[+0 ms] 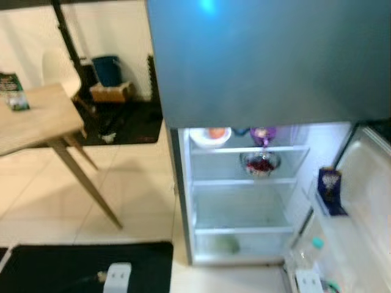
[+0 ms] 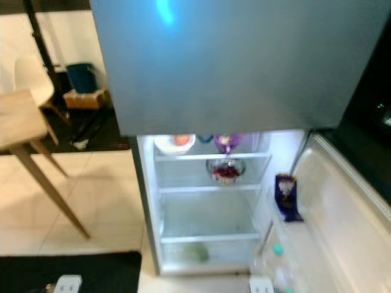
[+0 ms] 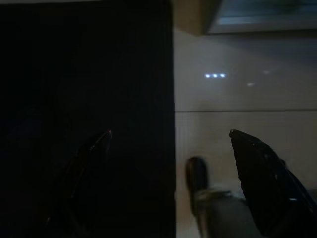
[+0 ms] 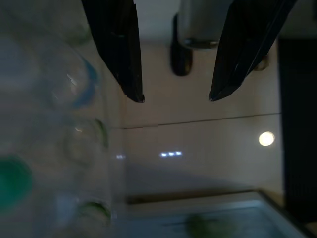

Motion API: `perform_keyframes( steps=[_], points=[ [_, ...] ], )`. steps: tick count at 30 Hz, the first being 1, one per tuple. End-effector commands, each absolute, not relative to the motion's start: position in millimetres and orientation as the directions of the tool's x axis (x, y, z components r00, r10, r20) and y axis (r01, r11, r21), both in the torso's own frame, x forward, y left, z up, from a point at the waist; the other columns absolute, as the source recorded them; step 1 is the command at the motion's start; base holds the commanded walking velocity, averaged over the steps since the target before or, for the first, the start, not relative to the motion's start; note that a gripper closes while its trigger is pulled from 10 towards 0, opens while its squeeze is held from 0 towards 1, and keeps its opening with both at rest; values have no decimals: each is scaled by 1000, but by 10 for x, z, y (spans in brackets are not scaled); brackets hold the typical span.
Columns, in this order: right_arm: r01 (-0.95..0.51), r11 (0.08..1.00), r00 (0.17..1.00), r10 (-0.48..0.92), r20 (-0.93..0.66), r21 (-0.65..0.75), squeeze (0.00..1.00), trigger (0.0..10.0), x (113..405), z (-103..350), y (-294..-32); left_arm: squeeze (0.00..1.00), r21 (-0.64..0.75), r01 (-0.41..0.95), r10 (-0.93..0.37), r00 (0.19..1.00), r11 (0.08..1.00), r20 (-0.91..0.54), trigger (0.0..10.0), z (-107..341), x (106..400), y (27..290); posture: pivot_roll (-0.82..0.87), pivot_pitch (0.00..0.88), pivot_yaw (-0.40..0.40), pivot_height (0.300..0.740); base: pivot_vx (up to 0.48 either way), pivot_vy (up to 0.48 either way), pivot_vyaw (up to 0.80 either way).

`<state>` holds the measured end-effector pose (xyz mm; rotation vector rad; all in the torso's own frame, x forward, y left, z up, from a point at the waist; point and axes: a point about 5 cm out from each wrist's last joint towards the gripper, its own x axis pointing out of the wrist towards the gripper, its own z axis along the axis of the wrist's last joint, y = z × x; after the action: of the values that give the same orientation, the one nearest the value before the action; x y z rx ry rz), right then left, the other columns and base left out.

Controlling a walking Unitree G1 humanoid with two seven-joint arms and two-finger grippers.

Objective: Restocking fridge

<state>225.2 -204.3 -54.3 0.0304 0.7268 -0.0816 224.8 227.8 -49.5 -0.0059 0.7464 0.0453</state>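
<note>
Both grippers hang over the tiled floor, left gripper (image 3: 168,139) and right gripper (image 4: 176,96) each with fingers spread and empty; a black mat (image 1: 85,265) lies lower left; the fridge (image 1: 244,195) stands open at centre, bottles (image 1: 313,247) in its door, a bowl (image 1: 261,163) on a shelf; a table (image 1: 36,119) upper left.

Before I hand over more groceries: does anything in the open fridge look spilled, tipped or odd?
Nothing stands out. The white bowl and purple cup sit upright on the top shelf, the glass bowl just below, a green item at the bottom, and a dark carton in the door rack.
</note>
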Motion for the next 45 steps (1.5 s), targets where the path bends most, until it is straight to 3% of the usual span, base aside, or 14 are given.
perform_keyframes(
  steps=[1, 17, 45],
  points=[
    [94, 995, 723, -56, -688, 17, 0, 10000, 2178, -602, -2000, 0, 18, -48, 46, 704, 999, -708, 10000, -563, 2138, 2301, -63, 111, 24, 740, -292, 0, 0],
    [96, 995, 714, -61, -697, 10, 0, 10000, 2143, -622, -2019, 0, 18, -29, 34, 704, 999, -709, 10000, -554, 2157, 2291, -71, 97, 29, 740, -289, 0, 0],
    [76, 997, 728, -47, -684, 12, 0, 10000, 2204, -584, -1987, 0, 1, -9, 7, 692, 1000, -722, 10000, -561, 2164, 2260, -71, 91, 27, 740, 0, 0, 0]
  ],
)
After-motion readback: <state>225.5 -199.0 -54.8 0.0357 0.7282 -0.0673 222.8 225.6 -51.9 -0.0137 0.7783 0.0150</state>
